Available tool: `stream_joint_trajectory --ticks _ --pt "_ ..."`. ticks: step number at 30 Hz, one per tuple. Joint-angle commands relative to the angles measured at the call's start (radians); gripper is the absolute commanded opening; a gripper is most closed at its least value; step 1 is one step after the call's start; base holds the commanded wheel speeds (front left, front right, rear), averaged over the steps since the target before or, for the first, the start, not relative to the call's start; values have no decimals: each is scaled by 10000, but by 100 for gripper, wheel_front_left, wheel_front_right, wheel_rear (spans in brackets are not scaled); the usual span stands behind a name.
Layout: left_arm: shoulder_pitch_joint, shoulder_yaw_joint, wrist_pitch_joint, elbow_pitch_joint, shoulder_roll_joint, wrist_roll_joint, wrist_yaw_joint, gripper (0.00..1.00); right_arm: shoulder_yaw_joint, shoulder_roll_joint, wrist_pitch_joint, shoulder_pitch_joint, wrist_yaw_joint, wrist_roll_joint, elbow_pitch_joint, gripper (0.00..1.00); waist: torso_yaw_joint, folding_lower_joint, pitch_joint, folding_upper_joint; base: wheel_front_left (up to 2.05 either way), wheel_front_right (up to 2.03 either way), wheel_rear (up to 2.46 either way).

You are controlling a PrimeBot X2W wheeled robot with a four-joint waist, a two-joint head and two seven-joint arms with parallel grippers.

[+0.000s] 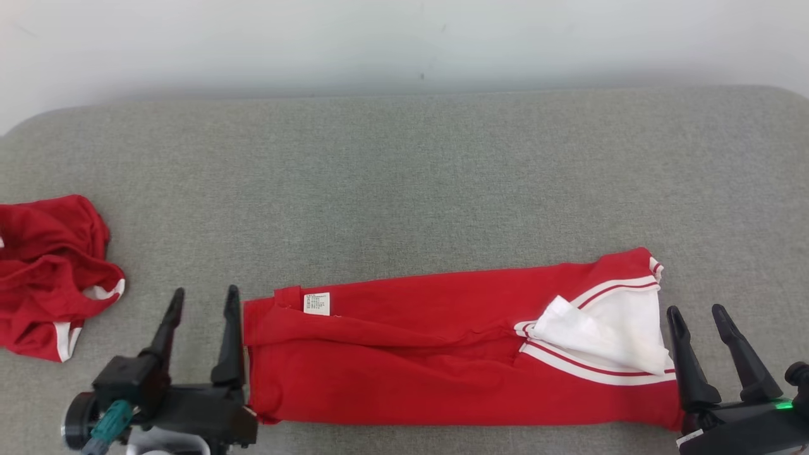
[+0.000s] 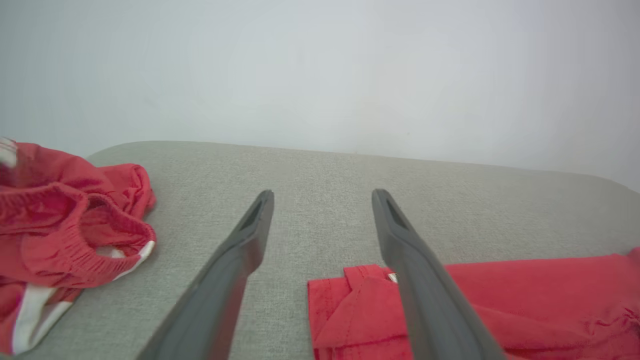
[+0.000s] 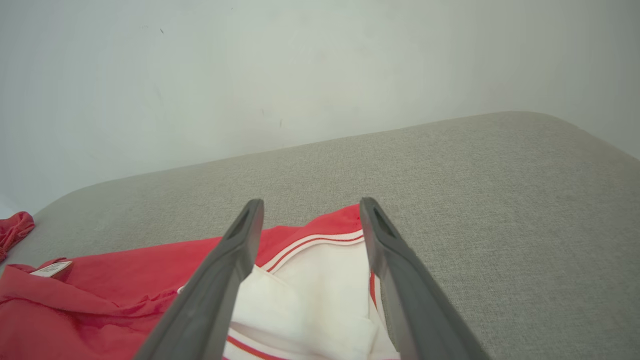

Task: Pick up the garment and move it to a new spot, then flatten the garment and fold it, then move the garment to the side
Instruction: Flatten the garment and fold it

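Left fingers (image 1: 231, 335) & right fingers (image 1: 686, 360) open, empty, at garment (image 1: 411, 366) ends, frame bottom; uneven grab could skew fold, bunch white flap (image 1: 607, 328).

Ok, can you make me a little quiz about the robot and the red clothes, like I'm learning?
1. True or false: the left hand and the right hand are both shut.
2. The white label on the folded red garment sits at the end nearest: A) the left hand, B) the right hand, C) neither, it is mid-garment.
3. Fill in: the crumpled red garment lies to the robot's ___.
Key: 1 false; 2 A; 3 left.
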Motion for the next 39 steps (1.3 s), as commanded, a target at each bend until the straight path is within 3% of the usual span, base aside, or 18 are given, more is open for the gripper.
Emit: stream_joint_trajectory --ticks 1,6,15,35,36,37,38,39 --pt "291 325 -28 -172 -78 307 -49 100 -76 -49 72 17 -25 -77 -32 100 80 1 -80 1 0 0 0" --pt "904 1373 -30 -672 -398 1124 -192 100 -427 -145 649 -340 -25 -416 369 100 188 1 -196 1 0 0 0" --pt "1603 2318 -32 -1139 -1143 2370 -617 100 -651 -208 1672 -1173 -25 -604 1935 100 490 1 -256 1 0 0 0" --pt "1871 3426 -33 -708 -2363 3575 -1731 100 419 -309 2224 -2432 -25 -558 5708 100 1060 1 -116 1 0 0 0" --pt "1881 3471 -33 -685 -2390 3630 -1755 100 536 -283 2267 -2460 -25 -502 5825 96 1052 1 -126 1 0 0 0" --pt "1887 3511 -31 -659 -2417 3668 -1815 100 661 -256 2359 -2481 -24 -431 5965 56 1043 1 -139 1 0 0 0" --pt "1893 3561 -33 -634 -2441 3707 -1852 100 765 -223 2458 -2499 -25 -363 6103 3 1031 1 -153 1 0 0 0" --pt "1892 3603 -33 -613 -2473 3750 -1875 100 841 -212 2541 -2536 -25 -289 6214 0 1019 1 -162 1 0 0 0"
